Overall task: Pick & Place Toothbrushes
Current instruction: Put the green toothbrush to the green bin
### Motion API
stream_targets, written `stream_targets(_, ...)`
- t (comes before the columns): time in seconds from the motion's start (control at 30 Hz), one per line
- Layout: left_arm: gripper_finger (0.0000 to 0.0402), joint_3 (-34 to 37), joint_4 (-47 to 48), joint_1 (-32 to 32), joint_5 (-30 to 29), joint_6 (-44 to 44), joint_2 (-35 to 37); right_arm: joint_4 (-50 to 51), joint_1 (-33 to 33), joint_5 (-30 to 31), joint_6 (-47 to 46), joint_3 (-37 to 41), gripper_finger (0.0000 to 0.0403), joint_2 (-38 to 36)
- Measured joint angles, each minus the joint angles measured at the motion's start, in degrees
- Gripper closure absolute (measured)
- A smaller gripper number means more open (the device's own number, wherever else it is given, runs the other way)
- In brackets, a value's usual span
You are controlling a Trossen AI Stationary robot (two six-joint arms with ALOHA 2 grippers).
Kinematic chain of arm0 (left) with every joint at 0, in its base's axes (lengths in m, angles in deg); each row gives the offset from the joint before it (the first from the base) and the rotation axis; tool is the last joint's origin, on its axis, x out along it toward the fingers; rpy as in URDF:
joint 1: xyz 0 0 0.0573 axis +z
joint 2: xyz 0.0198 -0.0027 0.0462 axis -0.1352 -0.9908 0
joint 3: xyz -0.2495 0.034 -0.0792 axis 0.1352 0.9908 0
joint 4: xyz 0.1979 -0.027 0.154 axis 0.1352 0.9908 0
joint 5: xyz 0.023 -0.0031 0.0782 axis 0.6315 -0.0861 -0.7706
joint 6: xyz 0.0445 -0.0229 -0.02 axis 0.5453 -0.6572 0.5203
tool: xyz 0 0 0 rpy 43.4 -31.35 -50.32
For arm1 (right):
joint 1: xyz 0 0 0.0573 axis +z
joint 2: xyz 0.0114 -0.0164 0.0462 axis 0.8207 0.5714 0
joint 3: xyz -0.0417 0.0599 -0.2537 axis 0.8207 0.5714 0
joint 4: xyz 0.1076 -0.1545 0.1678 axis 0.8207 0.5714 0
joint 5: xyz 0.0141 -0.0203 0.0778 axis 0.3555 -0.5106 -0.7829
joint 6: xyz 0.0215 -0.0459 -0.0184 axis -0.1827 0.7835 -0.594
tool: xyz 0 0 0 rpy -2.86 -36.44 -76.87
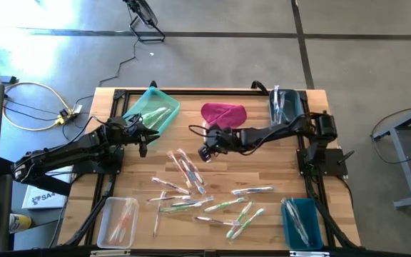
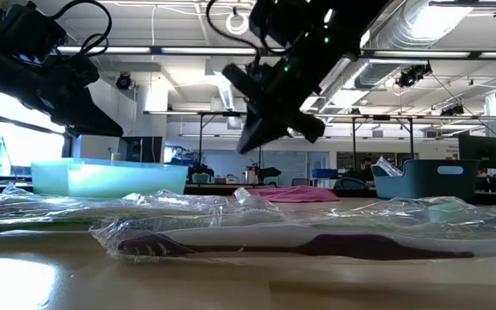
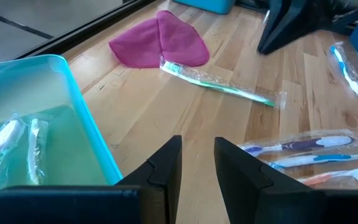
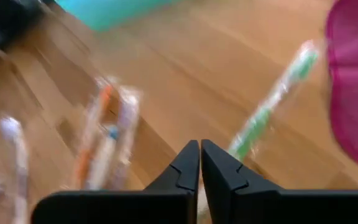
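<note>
Right gripper (image 1: 204, 153) clenched, empty, above table (image 1: 277, 171) at cloth's (image 1: 223, 113) 7 o'clock. Left gripper (image 1: 143, 145) parted (nothing between fingers) beside teal bin (image 1: 152, 111). Toothbrushes (image 1: 191, 187) scattered mid-table.

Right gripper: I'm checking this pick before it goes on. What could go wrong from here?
The right gripper is shut and empty above the green toothbrush, so it may have missed it and need another try. That toothbrush lies against the magenta cloth, so a grab might snag the cloth. The other toothbrushes overlap in shiny wrappers, so a pinch there could lift two or slip.
</note>
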Motion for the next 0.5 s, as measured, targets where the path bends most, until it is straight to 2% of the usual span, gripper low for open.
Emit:
stream_targets(0.1,0.0309,0.0,0.0,0.0,0.0,0.0,0.0,1.5,-0.3,-0.6,0.0,0.0,0.0367,1.3)
stream_targets(0.37,0.0309,0.0,0.0,0.0,-2.1,0.0,0.0,1.5,-1.1,0.2,-4.2,-0.1,0.0271,3.9)
stream_targets(0.5,0.0309,0.0,0.0,0.0,-2.4,0.0,0.0,1.0,-1.2,0.9,-4.7,0.0,0.0242,5.7)
